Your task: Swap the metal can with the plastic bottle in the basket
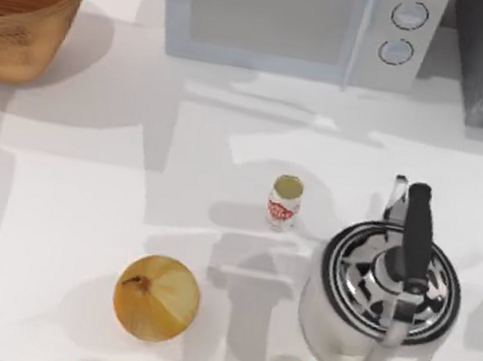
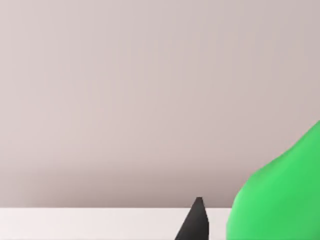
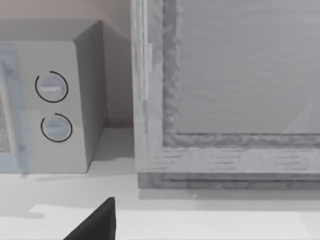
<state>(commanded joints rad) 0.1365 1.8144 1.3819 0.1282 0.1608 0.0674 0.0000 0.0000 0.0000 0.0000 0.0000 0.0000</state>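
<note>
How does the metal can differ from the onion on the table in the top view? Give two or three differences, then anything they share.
The metal can is much smaller than the onion. The can is a cylinder with a red-and-white label; the onion is round and golden-brown. The can stands nearer the kettle. Both rest on the white table.

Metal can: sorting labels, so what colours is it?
Red-and-white label, dull gold top on the metal can; best in the top view.

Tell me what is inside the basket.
The basket sits at the table's far left; its ribbed inside looks bare, though the picture's edge cuts off part. A green bottle shows by the left hand.
</note>
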